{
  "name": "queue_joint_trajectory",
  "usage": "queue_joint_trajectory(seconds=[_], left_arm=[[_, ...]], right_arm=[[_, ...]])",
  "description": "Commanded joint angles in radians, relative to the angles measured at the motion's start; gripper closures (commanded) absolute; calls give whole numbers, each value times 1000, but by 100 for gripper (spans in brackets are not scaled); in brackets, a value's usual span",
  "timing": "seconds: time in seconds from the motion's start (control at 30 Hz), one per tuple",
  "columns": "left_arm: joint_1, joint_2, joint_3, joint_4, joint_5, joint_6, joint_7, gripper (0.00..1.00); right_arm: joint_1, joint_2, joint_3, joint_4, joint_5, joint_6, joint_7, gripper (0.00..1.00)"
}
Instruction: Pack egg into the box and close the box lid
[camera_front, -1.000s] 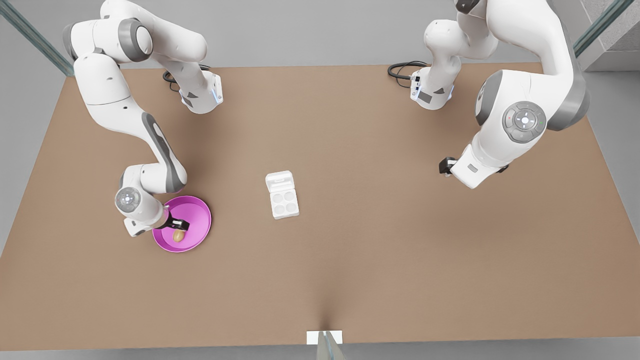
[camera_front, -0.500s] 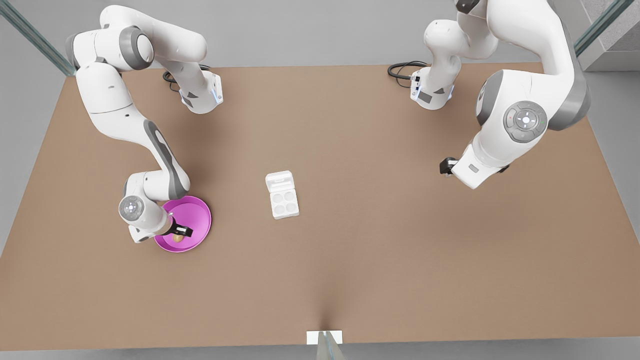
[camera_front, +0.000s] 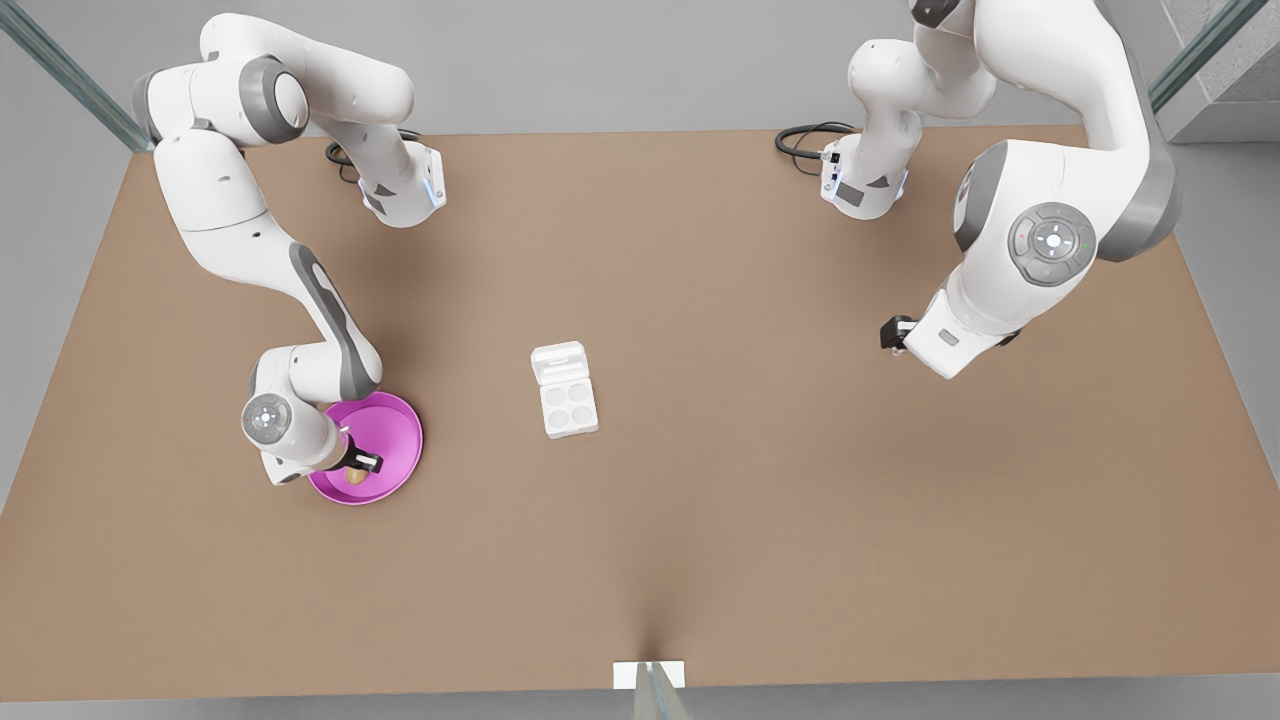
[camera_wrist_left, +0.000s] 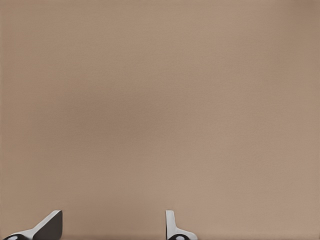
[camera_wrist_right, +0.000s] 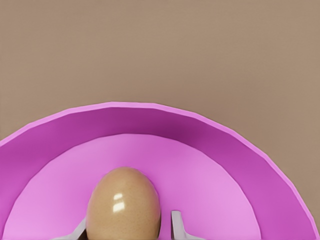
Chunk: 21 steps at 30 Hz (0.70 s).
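One egg (camera_wrist_right: 124, 204) lies in pink plate (camera_wrist_right: 210, 135).

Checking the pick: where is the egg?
The egg lies on the pink plate at the front view's left, between the right gripper jaws.

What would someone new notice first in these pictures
The bright pink plate at the front view's left stands out first, with the tan egg lying in it and the right tool lowered around the egg, fingers open either side. Next comes the white box at the table's middle, its cups empty and the box lid flipped open. The left tool waits open over bare table at the front view's right.
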Motion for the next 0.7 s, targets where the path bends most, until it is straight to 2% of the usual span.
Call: queue_joint_trajectory(seconds=[0.0, 0.1, 0.33, 0.67], left_arm=[[-1, -2, 0, 0, 0, -1, -2, 0], [-1, -2, -1, 0, 0, -1, -2, 0], [0, 1, -1, 0, 0, 0, -2, 0], [0, -2, -1, 0, 0, -1, -2, 0]], right_arm=[[0, 1, 0, 0, 0, 0, 16, 45], [0, 1, 0, 0, 0, 0, 16, 56], [0, -1, 0, 0, 0, -5, 16, 68], [2, -5, 2, 15, -6, -23, 14, 72]])
